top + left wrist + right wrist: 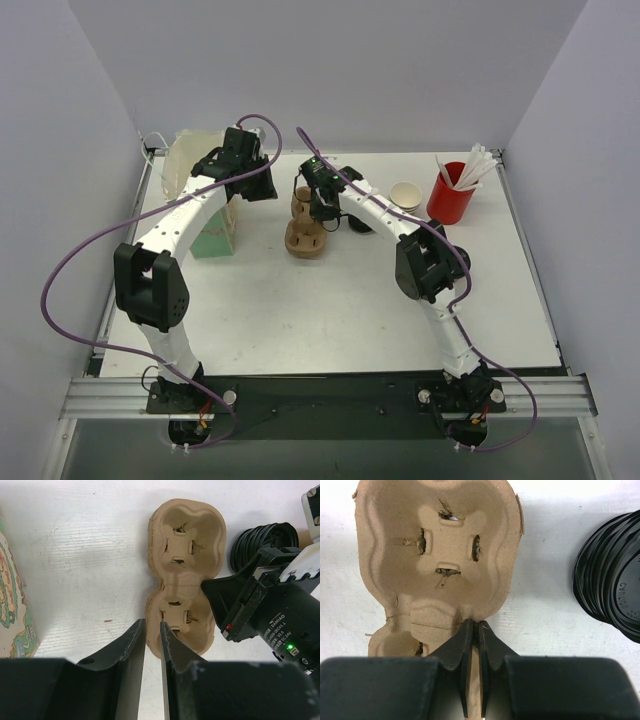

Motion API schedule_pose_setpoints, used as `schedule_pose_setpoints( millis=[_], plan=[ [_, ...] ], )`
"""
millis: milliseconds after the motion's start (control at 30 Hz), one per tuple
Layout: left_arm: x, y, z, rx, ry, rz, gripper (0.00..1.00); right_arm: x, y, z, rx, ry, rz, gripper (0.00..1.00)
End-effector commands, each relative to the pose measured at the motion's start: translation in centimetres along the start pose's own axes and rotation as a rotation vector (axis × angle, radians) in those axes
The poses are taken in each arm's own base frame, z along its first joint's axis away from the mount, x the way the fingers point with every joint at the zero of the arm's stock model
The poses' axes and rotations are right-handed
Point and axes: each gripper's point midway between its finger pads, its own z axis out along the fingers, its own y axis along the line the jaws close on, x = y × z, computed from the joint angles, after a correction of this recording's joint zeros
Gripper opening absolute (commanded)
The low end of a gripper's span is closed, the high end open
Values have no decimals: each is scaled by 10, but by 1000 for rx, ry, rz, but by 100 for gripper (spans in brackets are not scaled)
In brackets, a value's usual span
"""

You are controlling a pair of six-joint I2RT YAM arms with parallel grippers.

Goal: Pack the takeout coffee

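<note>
Fingers of the right gripper [475, 625] are pressed nearly together on the thin rim of a two-well moulded pulp cup carrier [445, 545], at the narrow waist between its wells; a sliver of brown board shows between them. In the top view the carrier [306, 235] lies flat on the white table [300, 310], a little toward 12 o'clock from the middle, and the right gripper [316, 215] comes down on it from 2 o'clock. Both wells are empty in the left wrist view.

The left gripper [152, 625] hangs at the carrier's [185, 570] 10 o'clock side. Its fingers stand slightly apart with a narrow slot between them, and the near well's edge lies behind the tips. I cannot tell whether they touch it.

The lidded takeout coffee cannot be picked out in any of the three views.

A stack of black lids [360, 224] sits just beside the carrier at 3 o'clock. Lidless tan paper cups [405, 195] stand at 2 o'clock, with a red cup [450, 200] of white sticks [470, 165] beyond them. A green-printed paper bag [212, 225] stands at 9 o'clock.
</note>
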Motion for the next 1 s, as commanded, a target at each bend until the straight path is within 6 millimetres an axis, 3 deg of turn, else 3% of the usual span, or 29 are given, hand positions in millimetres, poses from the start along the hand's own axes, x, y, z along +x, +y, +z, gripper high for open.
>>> schedule_pose_setpoints(
  millis=[0,300,500,633,667,700,800,967],
  plan=[
    [-11,-4,0,30,-40,10,28,-26,-1,-38,-1,-77,-5,0],
    [-5,-3,6,35,-16,17,29,-36,4,-58,-72,-94,12,0],
    [7,-6,13,62,30,24,31,-25,4,-53,-141,-37,73,0],
    [26,-7,19,65,81,36,32,-22,-9,-46,-129,-21,100,0],
    [30,-7,21,61,90,35,32,-20,-5,-47,-156,-10,102,2],
    [37,-5,23,59,105,38,32,-19,-5,-46,-161,-7,105,13],
    [50,-5,27,59,137,47,33,-17,-5,-46,-170,8,101,30],
    [63,-9,31,69,161,62,33,-17,-5,-50,-178,2,102,30]
  ],
)
